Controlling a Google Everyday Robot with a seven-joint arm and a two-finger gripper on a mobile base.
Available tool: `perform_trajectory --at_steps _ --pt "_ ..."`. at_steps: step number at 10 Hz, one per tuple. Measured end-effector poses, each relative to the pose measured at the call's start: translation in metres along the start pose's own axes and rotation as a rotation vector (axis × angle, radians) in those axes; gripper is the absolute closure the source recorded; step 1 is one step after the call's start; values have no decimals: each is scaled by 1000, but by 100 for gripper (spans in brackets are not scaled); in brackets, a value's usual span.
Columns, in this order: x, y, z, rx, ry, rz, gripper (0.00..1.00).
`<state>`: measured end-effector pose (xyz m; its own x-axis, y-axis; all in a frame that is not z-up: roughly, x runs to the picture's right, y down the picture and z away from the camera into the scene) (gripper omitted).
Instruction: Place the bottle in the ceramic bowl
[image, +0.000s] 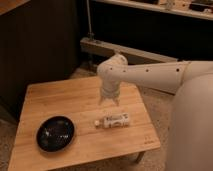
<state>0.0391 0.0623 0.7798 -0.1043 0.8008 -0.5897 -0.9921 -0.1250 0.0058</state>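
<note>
The small white bottle lies on its side on the wooden table, cap pointing left. The glossy black ceramic bowl sits at the table's front left, well apart from the bottle. My gripper hangs from the white arm, pointing down, just above and slightly behind the bottle. It holds nothing and its fingers look spread apart.
The white arm reaches in from the right over the table's right half. My white body fills the right side. A dark wall and a metal rail stand behind the table. The table's right edge is close to the bottle.
</note>
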Motion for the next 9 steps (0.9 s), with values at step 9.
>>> perform_trajectory --at_steps 9 --pt "11 7 -3 -138 -95 -361 35"
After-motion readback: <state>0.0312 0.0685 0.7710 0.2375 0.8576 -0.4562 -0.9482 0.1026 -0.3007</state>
